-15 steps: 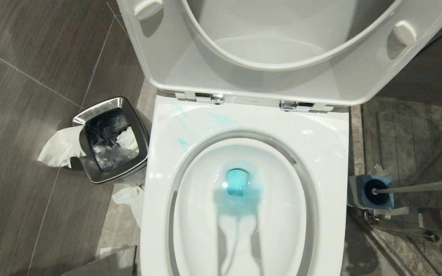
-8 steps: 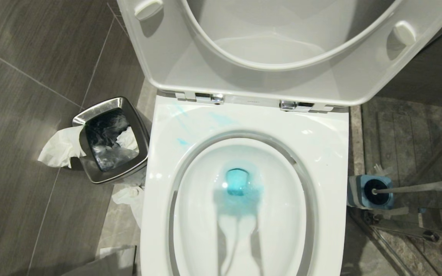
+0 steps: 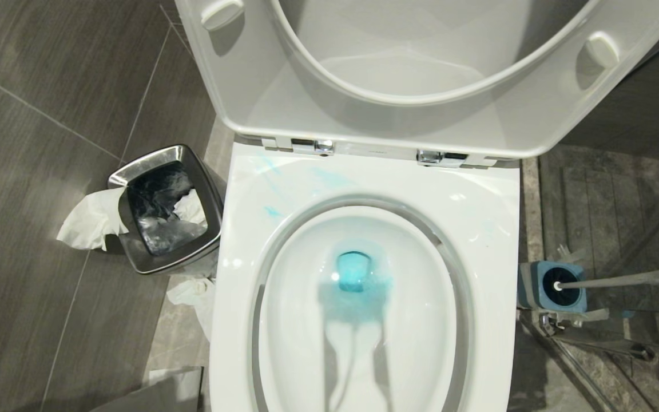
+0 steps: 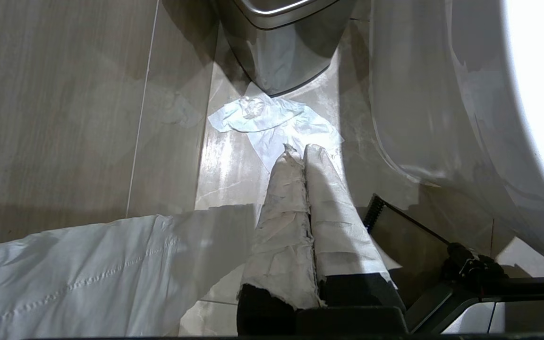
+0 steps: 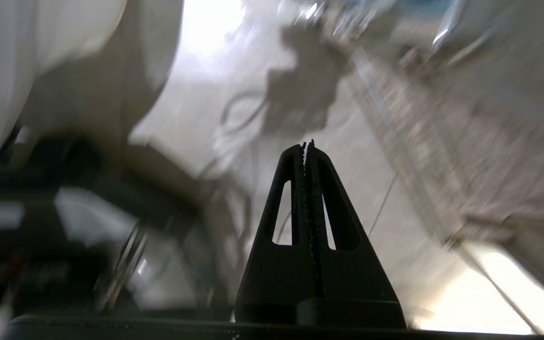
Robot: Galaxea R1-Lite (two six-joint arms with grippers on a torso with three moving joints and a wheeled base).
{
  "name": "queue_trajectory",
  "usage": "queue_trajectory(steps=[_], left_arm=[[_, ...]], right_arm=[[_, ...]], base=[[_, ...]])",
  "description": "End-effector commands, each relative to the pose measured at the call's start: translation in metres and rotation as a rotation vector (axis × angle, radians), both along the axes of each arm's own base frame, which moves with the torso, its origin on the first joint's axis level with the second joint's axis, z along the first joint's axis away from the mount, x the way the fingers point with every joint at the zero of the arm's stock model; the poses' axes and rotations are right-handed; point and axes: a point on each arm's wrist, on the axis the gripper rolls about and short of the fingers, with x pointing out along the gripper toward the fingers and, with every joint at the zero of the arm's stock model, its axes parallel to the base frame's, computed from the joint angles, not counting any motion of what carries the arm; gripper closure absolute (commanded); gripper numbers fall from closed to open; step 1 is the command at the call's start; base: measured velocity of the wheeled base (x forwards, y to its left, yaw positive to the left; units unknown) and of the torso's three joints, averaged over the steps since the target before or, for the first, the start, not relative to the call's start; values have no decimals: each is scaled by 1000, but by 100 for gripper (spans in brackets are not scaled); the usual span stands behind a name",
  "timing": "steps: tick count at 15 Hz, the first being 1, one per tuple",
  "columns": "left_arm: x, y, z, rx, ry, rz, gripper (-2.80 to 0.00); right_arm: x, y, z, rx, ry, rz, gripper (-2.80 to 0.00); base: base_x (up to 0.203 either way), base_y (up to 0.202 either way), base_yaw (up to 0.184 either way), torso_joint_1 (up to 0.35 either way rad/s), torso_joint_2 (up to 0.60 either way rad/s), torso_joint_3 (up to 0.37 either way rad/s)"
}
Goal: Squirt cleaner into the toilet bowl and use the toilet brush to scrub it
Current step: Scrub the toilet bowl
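Head view: nothing is shifting; toilet brush (image 3: 621,281) is sitting in its holder (image 3: 535,286) right of the toilet bowl (image 3: 364,320), cleaner (image 3: 355,277) pooling inside. Right gripper (image 5: 308,144), pressed together, is holding nothing, so scrubbing is waiting.

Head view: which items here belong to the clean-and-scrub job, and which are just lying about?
Belongs to the job:
- toilet bowl, seat and lid up
- cleaner, blue pool at the drain, smears on the rim
- toilet brush, bristle head in the blue-grey holder

Just lying about:
- steel bin left of the toilet
- crumpled tissue hanging from the bin
- tissue on the floor
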Motion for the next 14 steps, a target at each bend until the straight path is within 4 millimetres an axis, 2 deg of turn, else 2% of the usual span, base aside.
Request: queue_trajectory(steps=[1,7,11,14], left_arm=[[0,0,-1,0,5,0,0],[0,0,-1,0,5,0,0],[0,0,-1,0,5,0,0],[0,0,-1,0,5,0,0]], right_arm=[[-9,5,-5,-27,18,46,0],[-2,-1,-7,-128,-17,-7,0],[2,-3,-3,-136,-15,-1,0],[6,-5,-10,-145,19,26,0]], base=[[0,0,0,0,0,0],[0,0,0,0,0,0],[0,0,0,0,0,0],[0,0,0,0,0,0]])
